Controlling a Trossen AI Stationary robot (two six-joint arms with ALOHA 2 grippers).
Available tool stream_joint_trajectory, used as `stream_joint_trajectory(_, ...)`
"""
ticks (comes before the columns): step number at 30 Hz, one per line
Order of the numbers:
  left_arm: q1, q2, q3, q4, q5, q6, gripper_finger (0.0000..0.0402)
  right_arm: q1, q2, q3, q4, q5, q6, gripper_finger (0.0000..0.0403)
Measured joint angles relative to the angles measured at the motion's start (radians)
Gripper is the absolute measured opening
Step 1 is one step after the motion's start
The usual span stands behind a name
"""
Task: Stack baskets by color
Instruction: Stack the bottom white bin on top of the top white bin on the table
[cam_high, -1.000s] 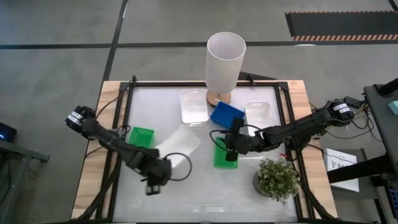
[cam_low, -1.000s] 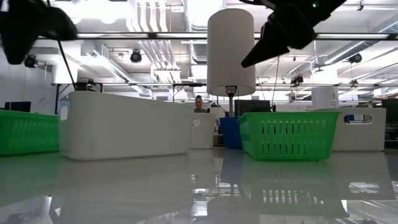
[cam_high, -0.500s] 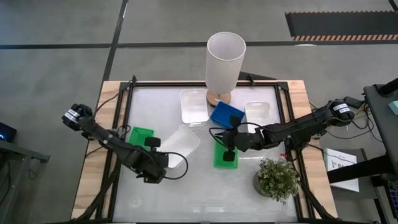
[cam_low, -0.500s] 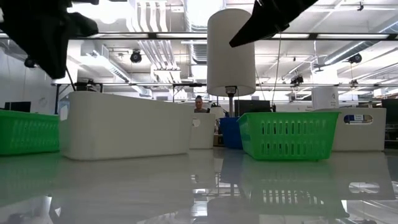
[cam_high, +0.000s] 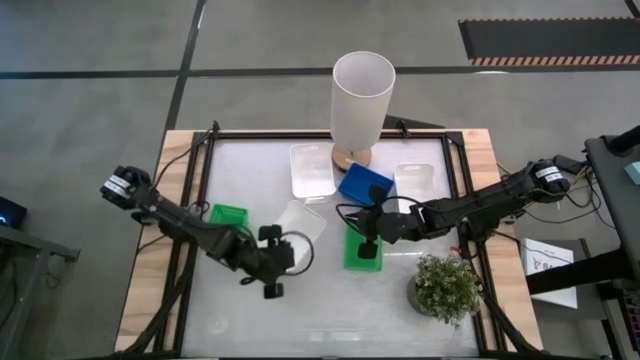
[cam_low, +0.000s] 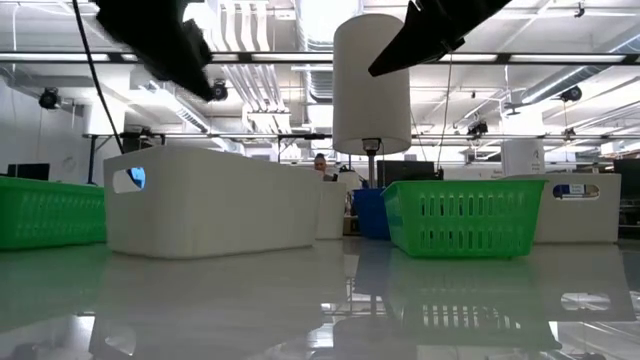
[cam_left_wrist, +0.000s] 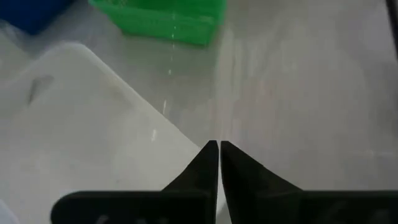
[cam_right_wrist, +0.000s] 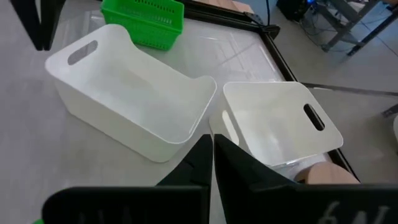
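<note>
White basket (cam_high: 298, 228) has shifted beside left fingers (cam_high: 272, 262), both arms' fingers pressed together

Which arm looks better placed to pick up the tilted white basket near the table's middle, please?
Probably the left: its shut pincer sits right at the white basket, while the right pincer, also shut, hangs over the green basket.

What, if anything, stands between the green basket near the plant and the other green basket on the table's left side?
The large white basket sits on the table between the right-hand green basket and the left green basket, so it lies in a straight path.
</note>
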Motion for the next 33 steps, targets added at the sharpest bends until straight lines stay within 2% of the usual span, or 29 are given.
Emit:
stream_joint_trajectory(4,-0.011,-0.041,0.025,-0.072,0.004,0.053,0.0001,0.003,0.000,0.000,0.000,-0.017,0.015,0.0009)
stream_joint_trajectory(7,-0.038,-0.074,0.000,-0.141,-0.069,0.090,0.0001,0.007,0.003,0.004,0.006,-0.043,0.020,0.0010)
stream_joint_trajectory(10,-0.064,-0.116,-0.044,-0.153,-0.227,0.105,0.0001,0.021,0.036,0.037,0.038,-0.043,0.019,0.0026)
stream_joint_trajectory(16,-0.116,-0.239,-0.117,-0.130,-0.648,0.197,0.0001,0.025,0.212,0.221,0.023,-0.044,0.005,0.0090)
stream_joint_trajectory(18,-0.126,-0.294,-0.140,-0.128,-0.718,0.182,0.0001,0.025,0.292,0.303,0.006,-0.044,0.004,0.0115)
stream_joint_trajectory(26,-0.147,-0.437,-0.317,-0.033,-0.734,0.054,0.0001,0.028,0.549,0.627,-0.147,-0.045,0.093,0.0185)
stream_joint_trajectory(30,-0.160,-0.463,-0.399,0.021,-0.732,0.029,0.0001,0.029,0.641,0.759,-0.230,-0.055,0.151,0.0196)
stream_joint_trajectory(33,-0.160,-0.493,-0.409,0.036,-0.732,0.082,0.0001,0.029,0.700,0.836,-0.270,-0.060,0.186,0.0195)
